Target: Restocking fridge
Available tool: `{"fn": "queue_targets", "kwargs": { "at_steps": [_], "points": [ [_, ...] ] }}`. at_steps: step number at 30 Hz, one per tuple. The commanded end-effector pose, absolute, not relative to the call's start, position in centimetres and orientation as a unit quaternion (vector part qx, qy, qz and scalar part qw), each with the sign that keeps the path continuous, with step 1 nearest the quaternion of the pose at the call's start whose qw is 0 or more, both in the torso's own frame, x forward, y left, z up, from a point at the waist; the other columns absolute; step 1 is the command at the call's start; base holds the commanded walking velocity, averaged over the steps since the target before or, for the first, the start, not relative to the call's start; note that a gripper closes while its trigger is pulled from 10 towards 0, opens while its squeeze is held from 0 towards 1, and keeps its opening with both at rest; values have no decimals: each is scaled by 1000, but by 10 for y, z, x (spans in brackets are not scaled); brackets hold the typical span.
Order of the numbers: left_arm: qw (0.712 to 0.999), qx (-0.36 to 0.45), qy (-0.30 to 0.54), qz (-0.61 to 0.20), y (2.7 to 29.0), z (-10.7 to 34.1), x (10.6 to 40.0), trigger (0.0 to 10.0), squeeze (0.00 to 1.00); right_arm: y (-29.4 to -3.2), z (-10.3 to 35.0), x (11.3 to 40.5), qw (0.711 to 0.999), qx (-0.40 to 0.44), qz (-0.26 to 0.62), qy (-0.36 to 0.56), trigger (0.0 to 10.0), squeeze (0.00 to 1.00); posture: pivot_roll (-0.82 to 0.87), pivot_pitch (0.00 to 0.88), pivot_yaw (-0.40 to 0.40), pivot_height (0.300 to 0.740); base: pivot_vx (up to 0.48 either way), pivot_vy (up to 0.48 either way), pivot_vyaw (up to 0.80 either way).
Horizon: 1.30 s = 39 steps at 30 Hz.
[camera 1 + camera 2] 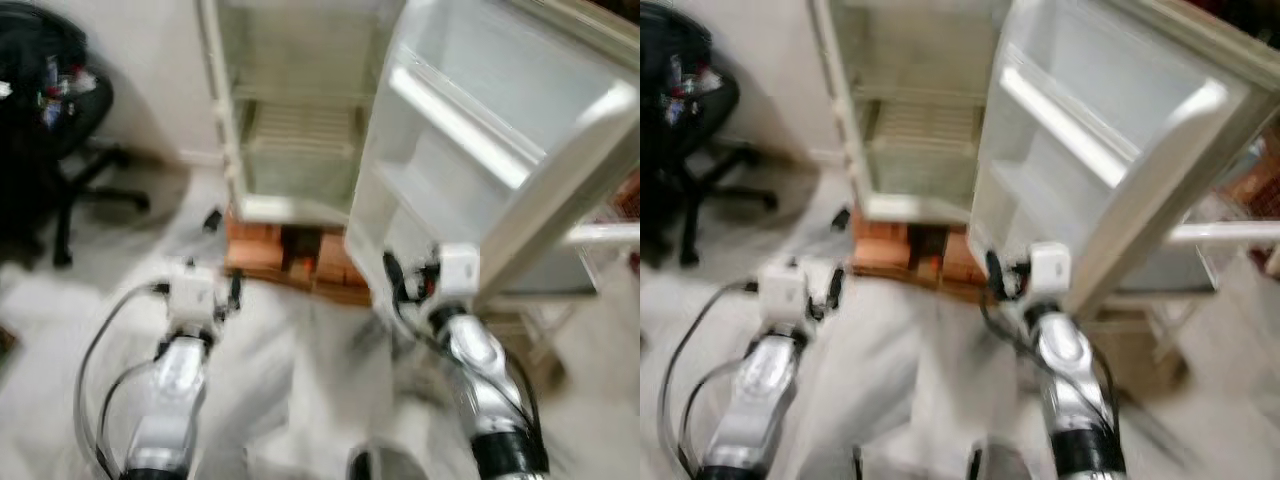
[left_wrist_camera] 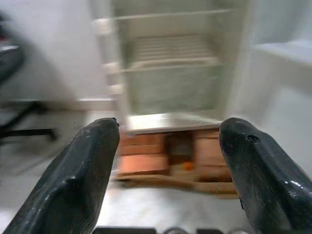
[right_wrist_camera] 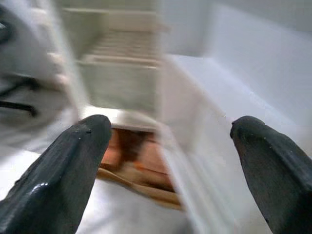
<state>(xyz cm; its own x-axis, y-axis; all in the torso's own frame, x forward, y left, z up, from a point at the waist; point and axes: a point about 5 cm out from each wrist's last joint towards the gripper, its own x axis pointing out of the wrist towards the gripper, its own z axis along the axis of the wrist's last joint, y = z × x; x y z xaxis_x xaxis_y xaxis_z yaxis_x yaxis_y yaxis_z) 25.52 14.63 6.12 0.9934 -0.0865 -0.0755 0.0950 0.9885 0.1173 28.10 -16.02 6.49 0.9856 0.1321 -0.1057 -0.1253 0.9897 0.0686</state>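
Head views: fridge [image 1: 290,130] straight ahead, door [image 1: 480,150] swung wide beside right gripper [image 1: 412,280]. Could clip that door stepping in.

Left wrist: left gripper [image 2: 168,165] fingers apart, empty.

Right wrist: fingers spread, empty, door close.

I see the small white fridge [image 1: 300,150] standing on reddish bricks [image 1: 290,255], its door [image 1: 480,150] swung wide open, wire shelf [image 1: 300,125] bare.

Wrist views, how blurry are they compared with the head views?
Both wrist views smear the open white fridge with motion blur, though the left hand and right hand fingers stay fairly sharp; both eye views are softly blurred throughout.
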Motion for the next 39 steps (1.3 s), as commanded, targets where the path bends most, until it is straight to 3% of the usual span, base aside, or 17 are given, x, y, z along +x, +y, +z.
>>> {"fn": "queue_targets", "kwargs": {
  "at_steps": [1, 5, 7, 12, 17, 21, 39],
  "points": [
    [996, 71, 38, -43, 155, 60, 255, 10000, 0, -156, 67, 282, 995, 41, 74, 51, 10000, 0, 57, 110, -31, 740, 0, -454, 0],
    [996, 69, 33, -51, 153, 61, 255, 10000, 0, -154, 67, 282, 994, 50, 87, 53, 10000, 0, 59, 110, -31, 740, 0, -465, 0],
    [996, 60, 32, -49, 153, 62, 255, 10000, 0, -132, 64, 276, 965, 101, 224, 92, 10000, 0, 59, 114, -29, 740, 0, 0, 0],
    [996, 60, 33, -48, 152, 62, 255, 10000, 0, -129, 57, 270, 937, 88, 309, 139, 10000, 0, 61, 114, -31, 740, 0, 0, 0],
    [996, 64, 31, -45, 153, 62, 255, 10000, 0, -151, 60, 289, 970, 23, 215, 114, 10000, 0, 62, 120, -33, 740, 0, 0, 0],
    [996, 64, 33, -45, 154, 62, 254, 10000, 0, -163, 74, 302, 986, 35, 147, 75, 10000, 0, 67, 123, -31, 740, 0, 0, 0],
    [997, 51, 34, -40, 156, 61, 253, 10000, 0, -160, 107, 317, 994, 34, 106, -15, 10000, 0, 68, 131, -30, 740, 305, -115, 0]
  ]
}}
